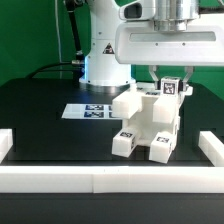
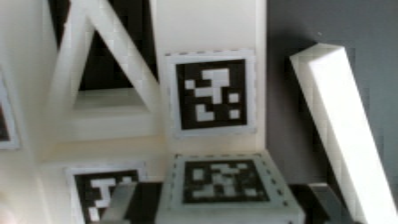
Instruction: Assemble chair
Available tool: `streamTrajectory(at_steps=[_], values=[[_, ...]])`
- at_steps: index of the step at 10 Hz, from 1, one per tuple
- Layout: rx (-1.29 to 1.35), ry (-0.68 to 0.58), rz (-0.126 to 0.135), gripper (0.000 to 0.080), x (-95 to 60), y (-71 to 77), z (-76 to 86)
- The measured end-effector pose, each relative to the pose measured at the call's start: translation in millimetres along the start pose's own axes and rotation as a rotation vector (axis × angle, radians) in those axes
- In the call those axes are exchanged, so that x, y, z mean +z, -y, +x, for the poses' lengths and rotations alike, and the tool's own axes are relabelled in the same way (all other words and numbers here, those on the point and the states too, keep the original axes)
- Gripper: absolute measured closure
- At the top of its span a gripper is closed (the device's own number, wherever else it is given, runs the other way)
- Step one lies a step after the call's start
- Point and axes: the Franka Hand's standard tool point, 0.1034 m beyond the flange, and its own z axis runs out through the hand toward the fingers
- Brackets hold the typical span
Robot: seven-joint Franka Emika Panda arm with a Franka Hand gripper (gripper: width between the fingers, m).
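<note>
- Two fingers of the pincer (image 1: 167,83) come down from the white arm onto the top of the chair (image 1: 150,122), at the side toward the exterior view's right.
- The jaws stand drawn together, clamped on an upright chair piece that carries a black-and-white tag (image 1: 171,87) at its top.
- In the wrist view that tagged piece (image 2: 214,95) fills the middle; the fingertips themselves show at the bottom edge.
- Beside it in the wrist view, a slim white bar (image 2: 331,115) leans at a tilt, apart from the tagged face.
- Slanted white struts (image 2: 93,65) cross behind the tagged piece in the wrist view, against a dark ground.
- Lower in the wrist view, two more tags (image 2: 222,183) sit on white chair surfaces; the print is blurred.
- The chair rests on the black bench (image 1: 40,125), roughly mid-scene in the exterior view, its chunky legs (image 1: 162,148) pointing toward the camera with tags on their ends.
- A blocky part of the chair (image 1: 128,103) juts out toward the exterior view's left.
- The marker board (image 1: 92,110) lies flat on the bench just beside the chair, toward the exterior view's left, in front of the robot base (image 1: 104,65).
- A long white border wall (image 1: 100,181) runs along the near edge of the bench, with short returns at both ends.
- Green backdrop (image 1: 30,35) hangs behind the bench.
</note>
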Motion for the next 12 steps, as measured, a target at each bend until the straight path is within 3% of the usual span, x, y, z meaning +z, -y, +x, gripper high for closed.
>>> streamTrajectory(at_steps=[1, 4, 8, 12], values=[[-0.001, 0.0, 0.0, 0.0528, 0.1, 0.0, -0.1], [-0.019, 0.0, 0.0, 0.0184, -0.2, -1.2, 0.9], [-0.022, 0.002, 0.012, 0.0151, -9.6, -1.0, 0.3], [0.029, 0.015, 0.054, 0.0151, -36.4, 3.4, -33.3]])
